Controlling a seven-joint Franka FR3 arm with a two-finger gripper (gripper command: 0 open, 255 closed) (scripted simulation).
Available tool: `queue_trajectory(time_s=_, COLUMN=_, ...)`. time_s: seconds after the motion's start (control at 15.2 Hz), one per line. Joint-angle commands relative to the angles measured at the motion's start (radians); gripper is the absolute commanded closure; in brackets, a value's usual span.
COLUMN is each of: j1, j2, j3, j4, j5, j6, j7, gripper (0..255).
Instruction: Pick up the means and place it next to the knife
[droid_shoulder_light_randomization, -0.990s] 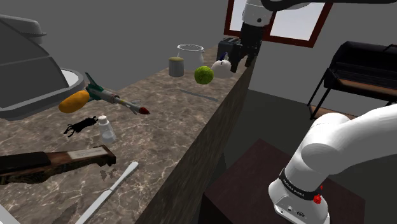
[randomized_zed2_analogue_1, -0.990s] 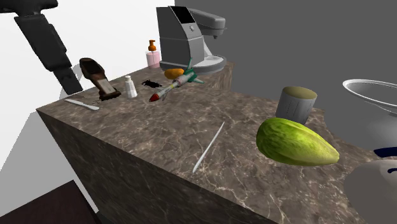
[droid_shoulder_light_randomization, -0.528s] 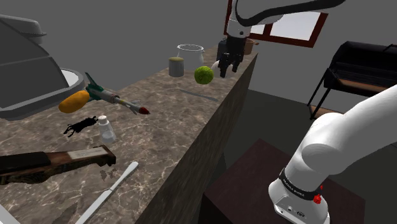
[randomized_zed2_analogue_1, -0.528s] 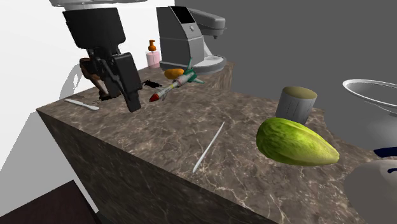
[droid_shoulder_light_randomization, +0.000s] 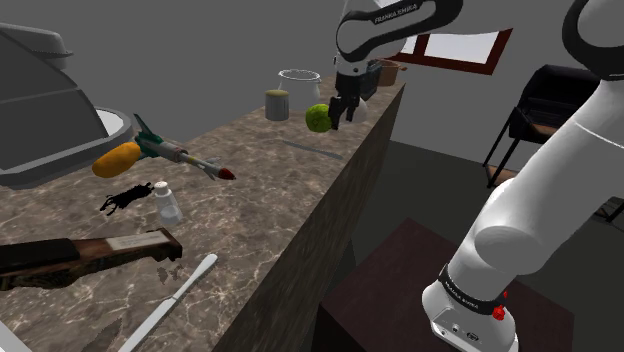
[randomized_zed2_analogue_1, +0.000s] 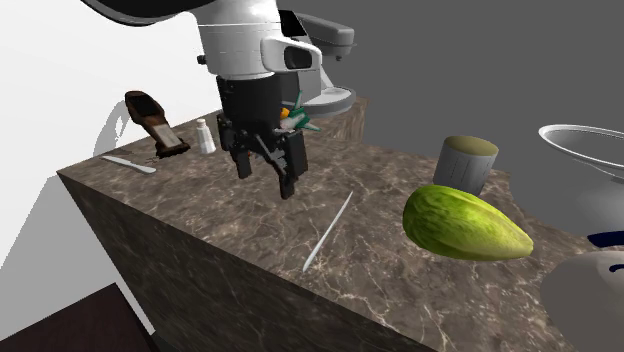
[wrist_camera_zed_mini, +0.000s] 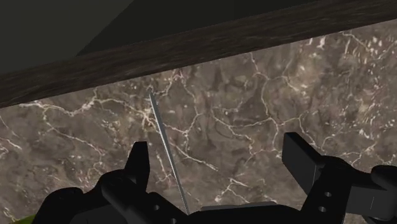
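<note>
Kitchen: marble ctr (randomized_zed2_analogue_1: 385, 272), coffee mach. (randomized_zed2_analogue_1: 338, 38)

Marble counter in a grey-walled room

A dark, pale-veined counter (droid_shoulder_light_randomization: 280, 190) runs from near left to far right under a plain grey wall (droid_shoulder_light_randomization: 200, 40). Past its far end a pale window (droid_shoulder_light_randomization: 455, 45) sits in a red-brown frame. Black furniture on thin legs (droid_shoulder_light_randomization: 570, 100) stands at far right on a dim floor (droid_shoulder_light_randomization: 430, 170). The second exterior view shows a white wall (randomized_zed2_analogue_1: 50, 80).

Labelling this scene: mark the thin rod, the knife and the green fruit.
thin rod (wrist_camera_zed_mini: 168, 153), wrist view, mid-shaft.
knife (droid_shoulder_light_randomization: 186, 286), shoulder view, middle of its length.
green fruit (randomized_zed2_analogue_1: 465, 224), second exterior view, middle of skin.
</note>
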Motion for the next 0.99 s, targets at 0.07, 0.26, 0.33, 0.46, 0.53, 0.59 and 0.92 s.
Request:
queue_trajectory(time_s=0.07, j1=0.000, j2=0.120, j3=-0.015, j4=0.073, j5=0.022, j6=0.027, j7=-0.071, gripper=0)
queue_trajectory(time_s=0.26, j1=-0.006, j2=0.244, j3=-0.022, j4=0.160, j5=0.048, j6=0.044, j7=-0.139, gripper=0)
queue_trajectory(time_s=0.33, j1=-0.009, j2=0.285, j3=-0.022, j4=0.192, j5=0.057, j6=0.047, j7=-0.161, gripper=0)
queue_trajectory(time_s=0.46, j1=-0.016, j2=0.369, j3=-0.021, j4=0.260, j5=0.074, j6=0.049, j7=-0.202, gripper=0)
queue_trajectory(time_s=0.53, j1=-0.021, j2=0.411, j3=-0.018, j4=0.297, j5=0.081, j6=0.048, j7=-0.221, gripper=0)
queue_trajectory(time_s=0.59, j1=-0.026, j2=0.454, j3=-0.016, j4=0.335, j5=0.088, j6=0.046, j7=-0.240, gripper=0)
queue_trajectory(time_s=0.92, j1=-0.034, j2=0.511, j3=-0.010, j4=0.353, j5=0.098, j6=0.078, j7=-0.261, gripper=0)
